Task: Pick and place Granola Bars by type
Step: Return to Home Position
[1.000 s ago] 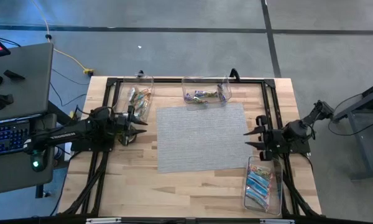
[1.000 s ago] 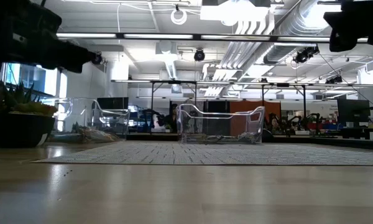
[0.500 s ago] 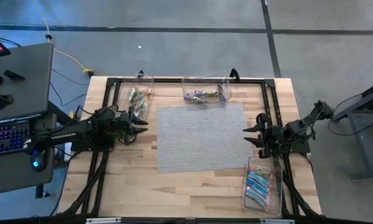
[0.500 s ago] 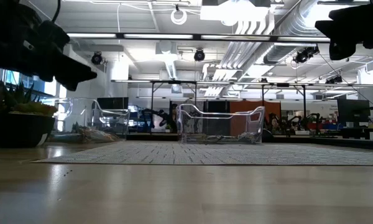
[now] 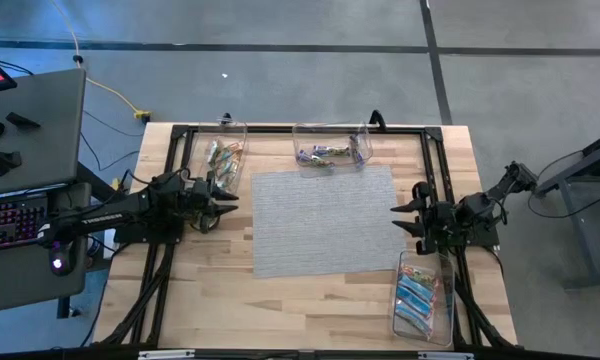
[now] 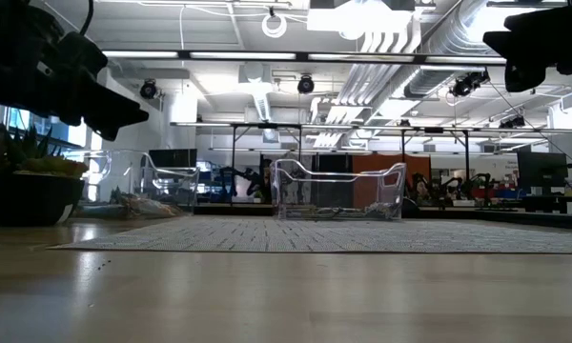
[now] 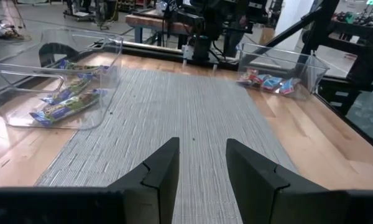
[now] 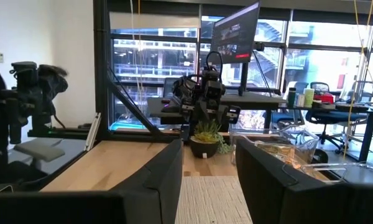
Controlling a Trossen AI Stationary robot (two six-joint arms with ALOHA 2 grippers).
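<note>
Near table edge, right side: clear bin (image 5: pixel 396 310) with the blue Granola Bars (image 5: pixel 417 295) inside. Just beyond it the right gripper (image 5: pixel 397 218), fingers released and holding nothing, at the right edge of the grey mat (image 5: pixel 325 220). Left gripper (image 5: pixel 225 208) is at the mat's left edge, fingers apart, also holding nothing. Farther back, the left bin (image 5: pixel 193 150) holds green-orange Granola Bars (image 5: pixel 223 158). The far centre bin (image 5: pixel 365 135) holds purple Granola Bars (image 5: pixel 320 154).
</note>
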